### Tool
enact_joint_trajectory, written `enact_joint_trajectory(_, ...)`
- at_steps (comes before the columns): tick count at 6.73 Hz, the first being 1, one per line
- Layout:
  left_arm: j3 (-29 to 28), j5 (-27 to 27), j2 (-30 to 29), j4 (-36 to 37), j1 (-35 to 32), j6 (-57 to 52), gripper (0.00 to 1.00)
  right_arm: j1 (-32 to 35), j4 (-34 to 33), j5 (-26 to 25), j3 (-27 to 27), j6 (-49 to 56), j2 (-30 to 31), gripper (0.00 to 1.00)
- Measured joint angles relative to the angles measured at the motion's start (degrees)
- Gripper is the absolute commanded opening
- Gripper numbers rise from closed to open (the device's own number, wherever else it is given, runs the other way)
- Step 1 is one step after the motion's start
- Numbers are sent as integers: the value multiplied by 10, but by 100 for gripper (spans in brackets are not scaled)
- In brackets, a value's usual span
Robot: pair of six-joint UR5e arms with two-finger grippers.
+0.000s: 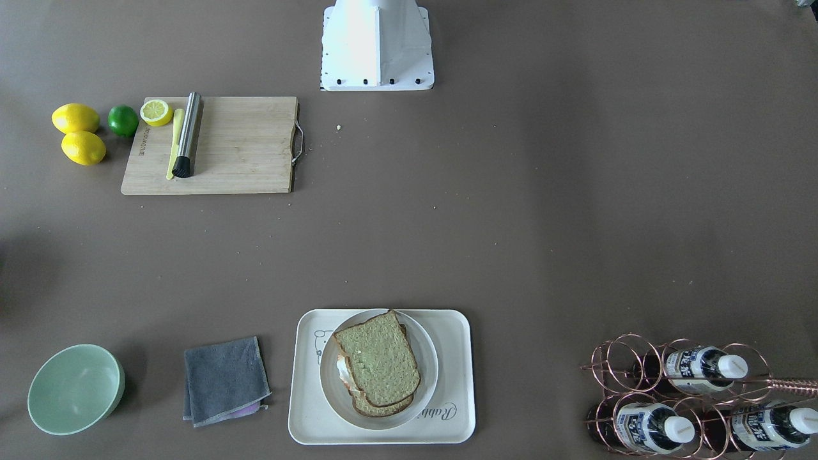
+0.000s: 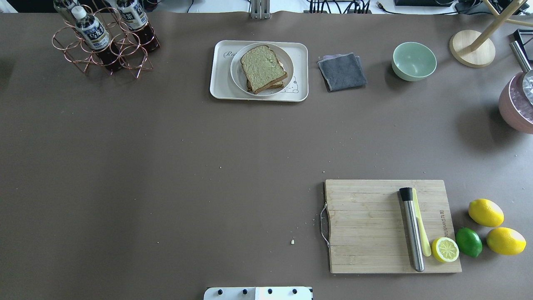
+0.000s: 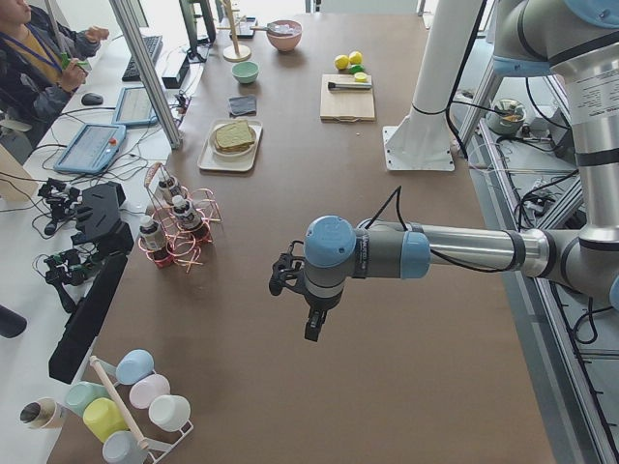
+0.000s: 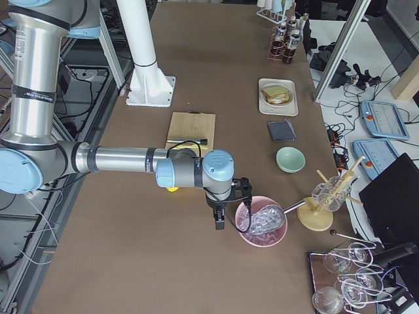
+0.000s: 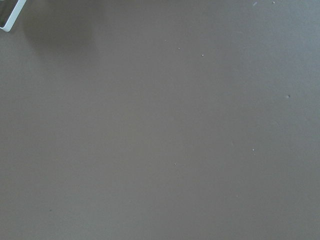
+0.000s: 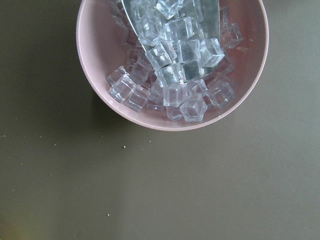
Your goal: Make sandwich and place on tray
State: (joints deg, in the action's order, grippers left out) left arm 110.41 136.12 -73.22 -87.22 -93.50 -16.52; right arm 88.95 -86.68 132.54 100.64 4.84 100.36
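The sandwich (image 1: 377, 367), two slices of wholegrain bread with white egg showing at one edge, lies on a round white plate (image 1: 430, 364). The plate stands on the cream tray (image 1: 459, 390) at the table's far side from the robot; the sandwich (image 2: 263, 68) and tray (image 2: 218, 79) also show in the overhead view. My left gripper (image 3: 314, 329) shows only in the exterior left view, over bare table far from the tray. My right gripper (image 4: 219, 219) shows in the exterior right view, beside a pink bowl. I cannot tell whether either is open or shut.
A grey cloth (image 2: 342, 71) and a green bowl (image 2: 414, 61) lie beside the tray. A wire rack with bottles (image 2: 104, 39) stands at the other side. A cutting board (image 2: 374, 227) holds a steel rod and half a lemon, with lemons and a lime (image 2: 468, 241) next to it. The pink bowl of ice (image 6: 172, 65) is at the right end.
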Motion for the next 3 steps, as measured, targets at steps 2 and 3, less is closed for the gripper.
enact_joint_trajectory(2,0,0,0,0,2,0,97,0,-1,0,3,0,1,100)
enact_joint_trajectory(3,0,0,0,0,3,0,97,0,-1,0,3,0,1,100)
